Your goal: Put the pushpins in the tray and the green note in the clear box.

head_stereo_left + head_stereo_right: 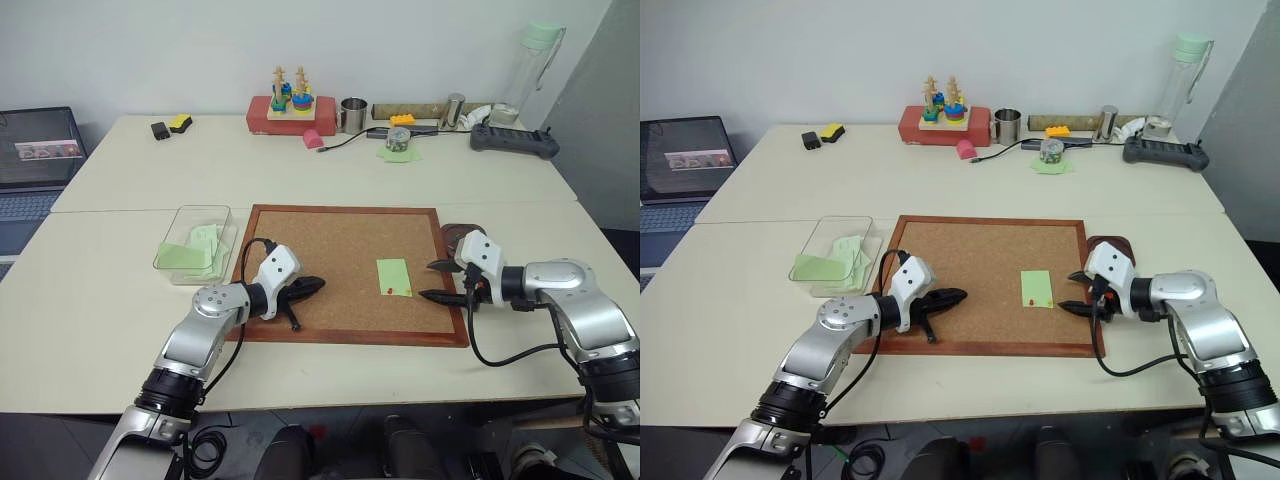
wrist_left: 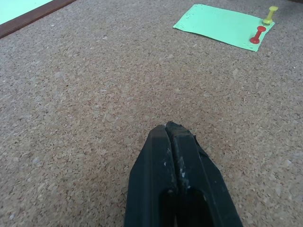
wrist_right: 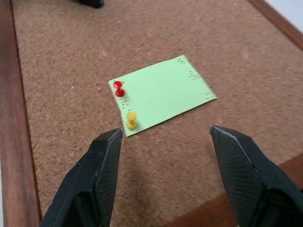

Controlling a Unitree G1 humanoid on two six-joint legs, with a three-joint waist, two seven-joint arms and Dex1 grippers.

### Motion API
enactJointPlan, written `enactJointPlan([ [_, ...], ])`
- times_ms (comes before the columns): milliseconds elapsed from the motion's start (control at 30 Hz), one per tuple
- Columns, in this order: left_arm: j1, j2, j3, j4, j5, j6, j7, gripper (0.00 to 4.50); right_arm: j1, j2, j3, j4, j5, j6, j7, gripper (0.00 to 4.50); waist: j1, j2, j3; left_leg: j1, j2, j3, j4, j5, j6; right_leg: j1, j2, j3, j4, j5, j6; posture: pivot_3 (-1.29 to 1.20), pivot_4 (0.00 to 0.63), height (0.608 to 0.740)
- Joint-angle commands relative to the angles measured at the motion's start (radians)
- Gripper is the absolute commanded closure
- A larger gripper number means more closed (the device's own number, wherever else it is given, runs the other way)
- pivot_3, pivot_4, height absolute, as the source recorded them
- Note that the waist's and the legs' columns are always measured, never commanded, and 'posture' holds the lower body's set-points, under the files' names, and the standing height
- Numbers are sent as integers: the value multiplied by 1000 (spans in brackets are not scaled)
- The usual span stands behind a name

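Note:
A light green note lies on the corkboard, held along its near edge by a red pushpin and a yellow pushpin. My right gripper hovers open at the board's right frame, its fingertips pointing at the note. The dark reddish-brown tray sits just beyond that hand, partly hidden by it. My left gripper rests shut and empty over the board's left part. The clear box stands left of the board with green paper slips inside.
Along the table's far edge stand a red block toy, a metal cup, a small jar on green paper, a black controller and a bottle. A laptop sits at far left.

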Motion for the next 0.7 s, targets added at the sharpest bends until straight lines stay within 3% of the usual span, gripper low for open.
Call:
enactJointPlan([
  [33,38,10,-49,37,38,28,-20,4500,-31,27,15,16,-6,-29,-5,1425,0,0,0,0,0,0,0,0,0,0,0,0,0,0,0,0,150,740],
  [333,42,12,-49,33,38,30,-19,4500,-49,53,32,61,-7,-45,2,1425,0,0,0,0,0,0,0,0,0,0,0,0,0,0,0,0,150,740],
  [367,44,12,-49,32,38,30,-18,4500,-49,54,33,64,-8,-48,1,1787,0,0,0,0,0,0,0,0,0,0,0,0,0,0,0,0,150,740],
  [400,45,13,-49,31,39,30,-18,4500,-50,56,34,66,-8,-50,1,1849,0,0,0,0,0,0,0,0,0,0,0,0,0,0,0,0,150,740],
  [700,54,18,-48,22,38,34,-18,4500,-42,50,43,58,-9,-57,18,3771,0,0,0,0,0,0,0,0,0,0,0,0,0,0,0,0,150,740],
])
